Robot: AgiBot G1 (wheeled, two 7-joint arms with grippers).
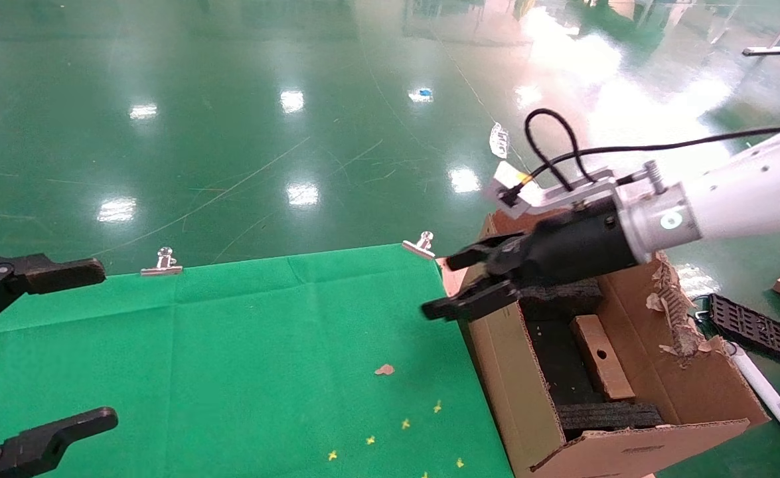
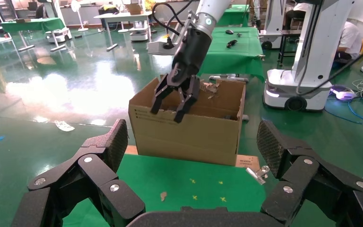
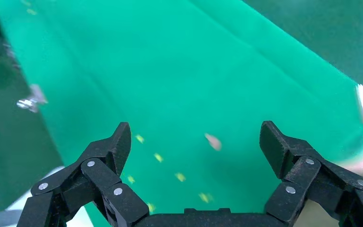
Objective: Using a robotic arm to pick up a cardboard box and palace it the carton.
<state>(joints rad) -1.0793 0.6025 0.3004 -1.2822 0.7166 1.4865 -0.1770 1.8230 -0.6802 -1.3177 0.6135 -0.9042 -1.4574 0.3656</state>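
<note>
Behind and below the right gripper (image 1: 453,285), inside the carton (image 1: 502,352): the box (image 1: 602,358), flat between foam blocks, long axis along the carton. Wide open, empty, past the carton's table-side wall. Far nearer than the left gripper (image 1: 44,345), parked open opposite.

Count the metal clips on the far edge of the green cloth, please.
2: one clip on the far edge toward the left, one clip at the far right corner of the green cloth. Others may be out of view.

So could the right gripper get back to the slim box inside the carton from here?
Probably yes: the right gripper is open and empty above the carton's near wall, and the slim box lies uncovered between foam blocks.
</note>
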